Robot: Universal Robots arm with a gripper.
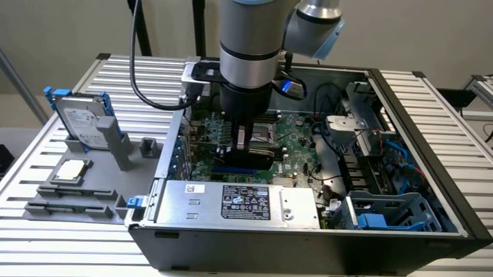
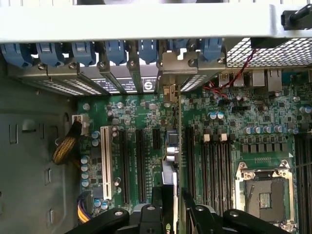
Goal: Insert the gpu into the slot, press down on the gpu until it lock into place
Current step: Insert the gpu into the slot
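A slatted metal bench (image 1: 62, 239) before a pale wall (image 1: 62, 29) is seen carrying an open computer case (image 1: 269, 251). The gpu (image 1: 258, 158) is pinched upright by the claw (image 1: 245, 149) over the blue slot (image 1: 230, 171), which is partly hidden; whether the card is seated cannot be told.

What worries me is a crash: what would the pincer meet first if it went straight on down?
Its load leads: the pincer points down, shut on the gpu, whose lower edge would likely meet the blue slot first. How near the two are is unclear.
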